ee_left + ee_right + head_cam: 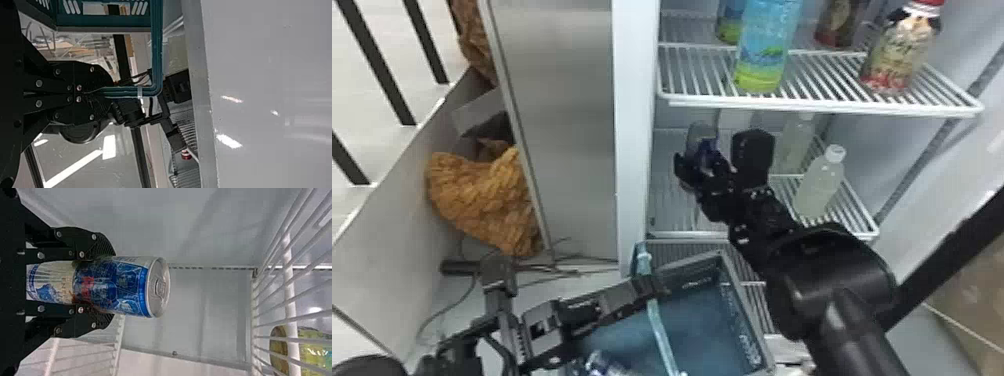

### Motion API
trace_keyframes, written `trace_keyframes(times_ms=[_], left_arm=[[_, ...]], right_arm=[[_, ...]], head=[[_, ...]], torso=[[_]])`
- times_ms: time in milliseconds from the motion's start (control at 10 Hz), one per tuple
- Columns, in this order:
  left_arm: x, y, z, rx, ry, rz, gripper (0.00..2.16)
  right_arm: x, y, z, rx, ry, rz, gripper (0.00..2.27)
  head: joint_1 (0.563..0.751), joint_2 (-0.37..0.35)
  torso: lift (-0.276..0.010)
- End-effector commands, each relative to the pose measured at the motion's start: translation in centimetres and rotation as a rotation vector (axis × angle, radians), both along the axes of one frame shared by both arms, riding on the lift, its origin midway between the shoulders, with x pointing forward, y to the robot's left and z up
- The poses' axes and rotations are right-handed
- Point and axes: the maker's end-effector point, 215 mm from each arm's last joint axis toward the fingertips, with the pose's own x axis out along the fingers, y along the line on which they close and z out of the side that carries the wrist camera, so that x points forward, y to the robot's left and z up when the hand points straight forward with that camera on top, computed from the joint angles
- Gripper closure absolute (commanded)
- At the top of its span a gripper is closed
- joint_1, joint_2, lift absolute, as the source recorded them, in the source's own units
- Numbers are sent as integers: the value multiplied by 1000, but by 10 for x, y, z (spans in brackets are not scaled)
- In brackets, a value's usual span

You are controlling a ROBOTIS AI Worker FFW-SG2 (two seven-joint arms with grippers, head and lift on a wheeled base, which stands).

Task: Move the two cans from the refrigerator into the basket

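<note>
My right gripper [713,156] is inside the refrigerator, below the bottle shelf, shut on a can [703,134]. In the right wrist view, the right gripper [111,286] clasps the sides of this blue and silver can [131,286], its lid end beyond the fingers. At the lower middle, my left gripper [651,287] holds the light blue handle [659,330] of the basket [743,310]. The left wrist view has the left gripper [105,91] shut on the teal handle [157,51]. Another can [604,364] lies in the basket, partly cut off by the bottom edge.
Bottles stand on the upper wire shelf [822,107]; a pale bottle [819,182] stands on the lower shelf, right of my right gripper. The refrigerator's side edge [633,125] rises left of the opening. Farther left are a brown woven object [482,197] and loose cables.
</note>
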Motion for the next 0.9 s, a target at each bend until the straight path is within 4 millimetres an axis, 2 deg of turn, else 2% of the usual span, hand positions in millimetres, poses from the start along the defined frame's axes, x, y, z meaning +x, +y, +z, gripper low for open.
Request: trace_keyframes(times_ms=[0,600,800], left_arm=[[-2,-1,-1,-1,4,-1,1210],[-4,0,-5,1,11,1,1210],[-4,0,-5,1,11,1,1210]], right_arm=[[-20,4,1,10,17,16,1279],[-91,13,20,56,52,76,1279],[-112,4,21,48,75,77,1279]], head=[[695,-96],[695,-90],[695,-92]], torso=[[-219],[-219],[-219]])
